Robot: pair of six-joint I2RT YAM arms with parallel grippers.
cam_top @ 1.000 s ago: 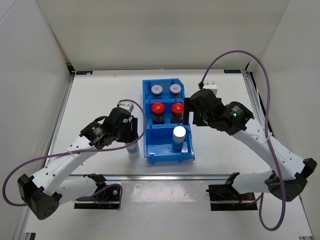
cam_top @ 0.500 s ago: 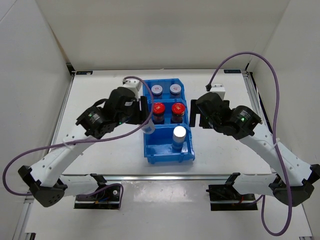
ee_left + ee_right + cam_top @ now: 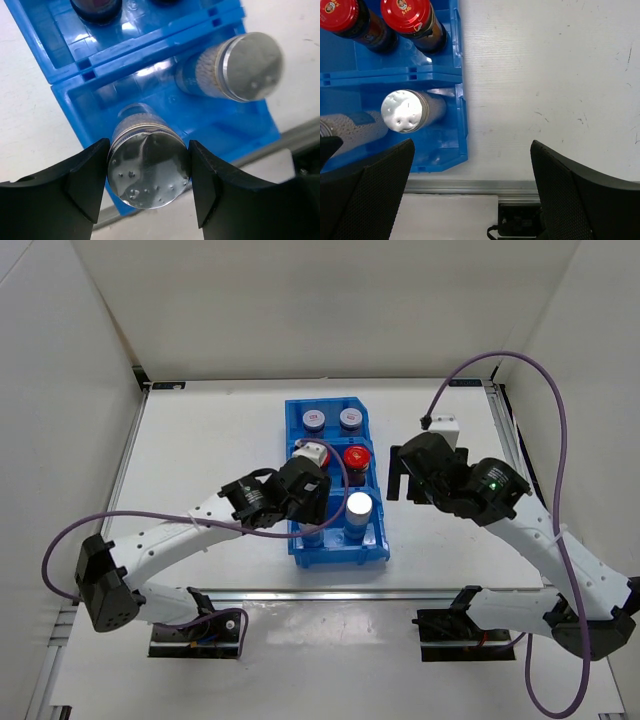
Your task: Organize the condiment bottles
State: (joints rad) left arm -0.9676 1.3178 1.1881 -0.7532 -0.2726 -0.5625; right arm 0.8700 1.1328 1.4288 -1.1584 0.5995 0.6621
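Your left arm has swung in from the open table on the left and now sits over the blue tray (image 3: 335, 552), while the right arm has backed off a bit more to the right. The left gripper (image 3: 148, 174) has its jaws pinching the silver-capped bottle (image 3: 145, 150) just under the cap. It's upright over the left half of the near compartment, right beside the other silver-cap bottle (image 3: 358, 506). I can't tell whether its base is on the tray floor yet. That slot makes sense, since the red-cap jars (image 3: 405, 15) fill the middle row and the white-lidded bottles (image 3: 349, 418) the far one, so like sits with like. The right gripper (image 3: 472, 190) hangs over the table (image 3: 200, 440) beside the tray, jaws spread and holding nothing, probably parked there to stay out of your way.
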